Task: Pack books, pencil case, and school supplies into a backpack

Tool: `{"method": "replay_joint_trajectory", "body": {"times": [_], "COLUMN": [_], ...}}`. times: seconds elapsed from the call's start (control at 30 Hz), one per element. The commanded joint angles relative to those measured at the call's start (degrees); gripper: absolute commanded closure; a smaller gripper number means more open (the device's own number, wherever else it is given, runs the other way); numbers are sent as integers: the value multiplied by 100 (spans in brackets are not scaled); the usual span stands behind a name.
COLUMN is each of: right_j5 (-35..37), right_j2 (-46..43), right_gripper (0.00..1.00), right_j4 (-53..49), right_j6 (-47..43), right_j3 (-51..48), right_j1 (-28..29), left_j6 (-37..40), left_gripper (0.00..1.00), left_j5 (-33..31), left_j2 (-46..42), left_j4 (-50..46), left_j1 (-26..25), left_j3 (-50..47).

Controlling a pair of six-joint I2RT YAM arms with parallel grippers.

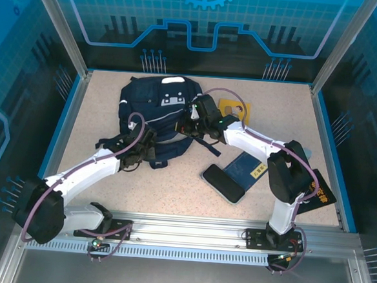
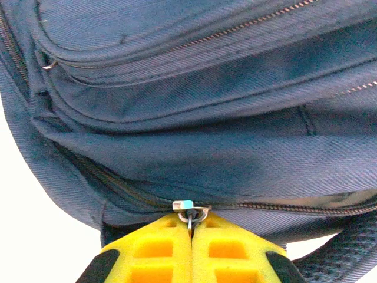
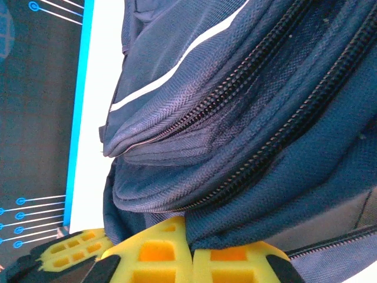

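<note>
Though soft and slumped, found twill-weave navy backpack (image 1: 153,103) at far left of speckled table (image 1: 165,195). Noted left gripper (image 2: 191,223), blocky yellow, clamped together on small metal zipper pull (image 2: 189,216). Noted right gripper (image 3: 191,244) likewise closed, pinching coarse backpack fabric.

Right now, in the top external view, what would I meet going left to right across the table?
backpack → black flat slab → dark blue book → black booklet with yellow print. The yellow book is left out; its place overlaps the others.

A speckled beige table (image 1: 93,118) sits inside blue-lit walls (image 1: 203,19).
</note>
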Motion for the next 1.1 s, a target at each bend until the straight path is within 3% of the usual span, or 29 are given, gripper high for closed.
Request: {"method": "replay_joint_trajectory", "body": {"times": [0.0,0.17,0.27,0.4,0.5,0.6,0.83,1.07], "right_j5": [415,486,275,-304,-177,-52,-609,-700], "right_j2": [65,142,201,55,-420,-970,-1811,-1408], "right_gripper": [100,100,100,74,46,32,25,28], "right_j4": [-192,-325,-405,-407,-432,-474,392,1165], "right_j6": [-324,-491,-636,-658,-410,6,1251,1998], "right_j3": [-40,49,197,206,-194,-793,-2299,-2546], "right_j1": [-265,-411,-480,-611,-698,-818,-736,-226], "left_j6": [43,160,435,758,783,580,408,343], "left_gripper": [100,100,100,100,100,100,100,100], "left_j5": [-329,-126,418,1567,2488,3087,3390,3434], "left_j2": [163,289,305,243,190,242,687,979], "left_j4": [-424,-432,-268,13,326,638,706,612], "left_j1": [239,293,294,287,277,257,107,49], "left_j3": [244,410,449,453,448,465,834,1115]}}
